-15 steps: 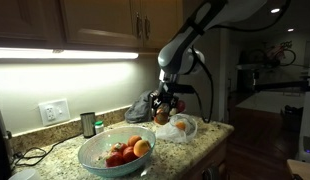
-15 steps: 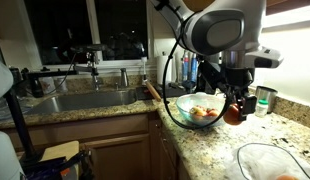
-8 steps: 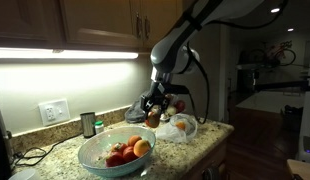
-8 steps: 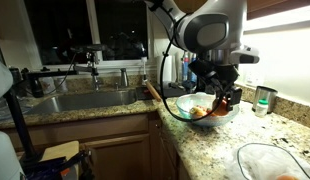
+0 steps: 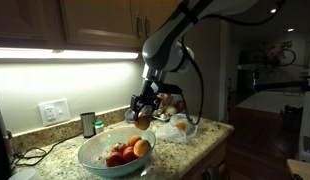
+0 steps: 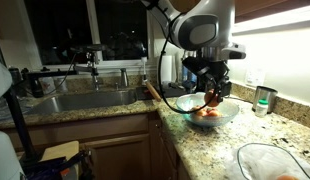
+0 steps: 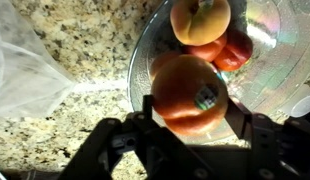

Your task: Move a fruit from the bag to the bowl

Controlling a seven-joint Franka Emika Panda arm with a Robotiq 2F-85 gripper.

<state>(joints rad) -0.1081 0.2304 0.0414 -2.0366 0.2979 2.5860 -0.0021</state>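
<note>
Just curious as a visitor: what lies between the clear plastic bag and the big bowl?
Only bare granite counter, seen in the wrist view between the bag and the bowl.

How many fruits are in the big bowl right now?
At least 4: a yellow-orange one, a red one beside it, an orange one between them, one partly hidden behind the held fruit. The fruit in the gripper may hide more.

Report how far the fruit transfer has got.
Done: one round orange-red fruit is out of the clear crinkly plastic bag. In hand: the gripper grips it above the rim of the wide pale blue-green bowl. Left: lower it, release among the orange and red fruits there.
</note>
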